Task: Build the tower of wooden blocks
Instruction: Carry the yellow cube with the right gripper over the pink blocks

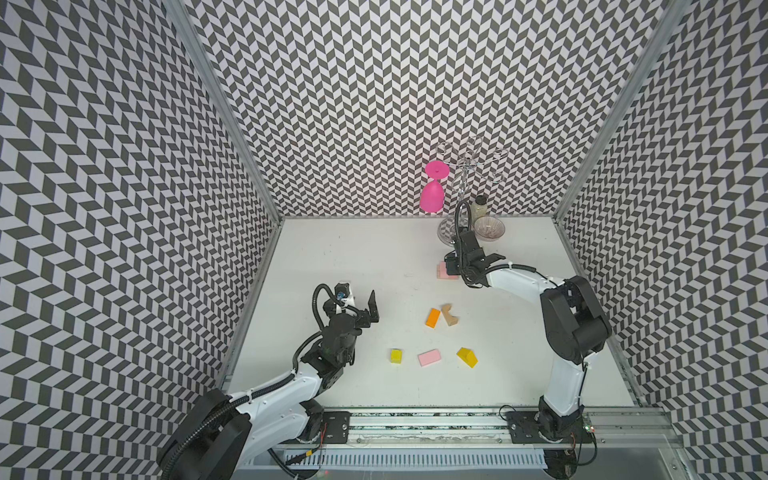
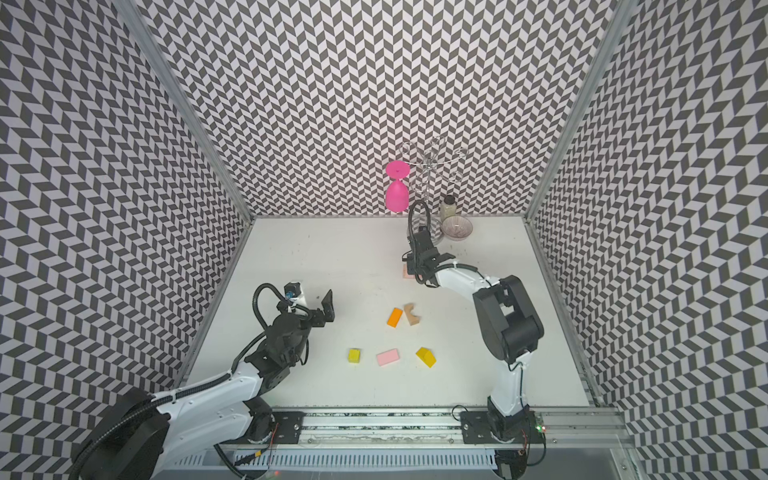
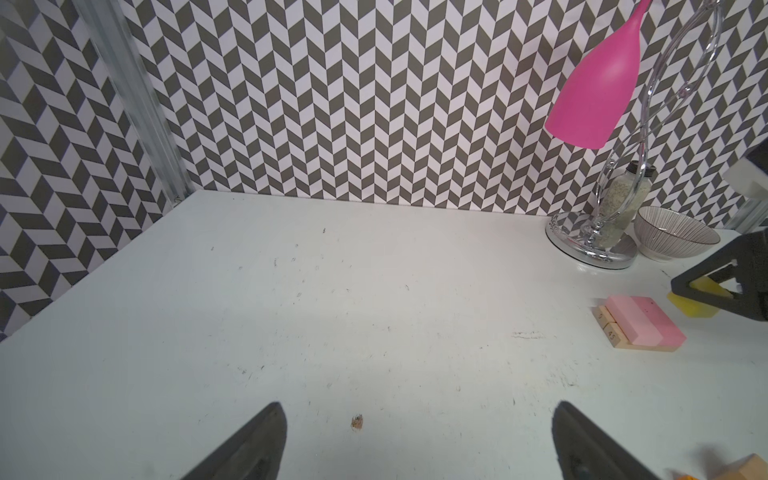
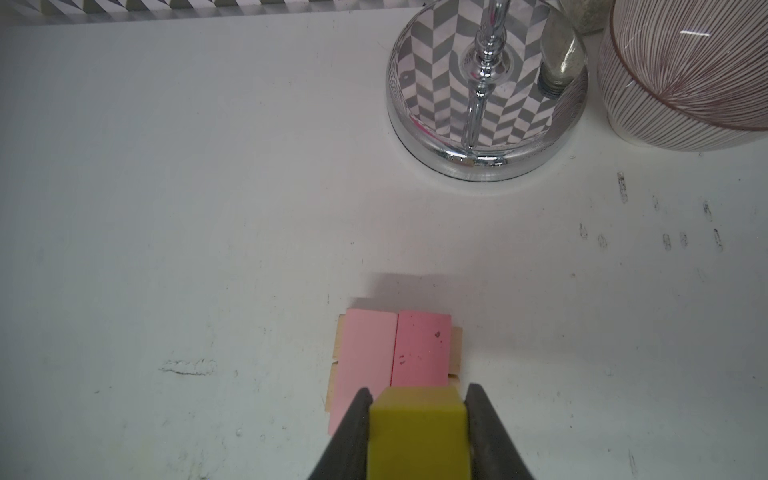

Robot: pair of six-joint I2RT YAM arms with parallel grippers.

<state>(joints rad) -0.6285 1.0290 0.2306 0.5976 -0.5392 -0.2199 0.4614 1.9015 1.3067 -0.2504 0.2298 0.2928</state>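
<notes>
Pinching a yellow cube [image 4: 417, 436] beside the tower [image 4: 395, 353], the right claw [image 4: 419, 390] hovered; a tan base bar [image 3: 611, 335] read "45"; left claw [image 3: 417, 405] gaped.

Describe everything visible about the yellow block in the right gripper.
The yellow block is a matte cube with squared edges. The right gripper is shut on it, clamping two opposite sides. It sits level at the edge of two pink bars lying on tan bars; whether it touches them is unclear.
</notes>
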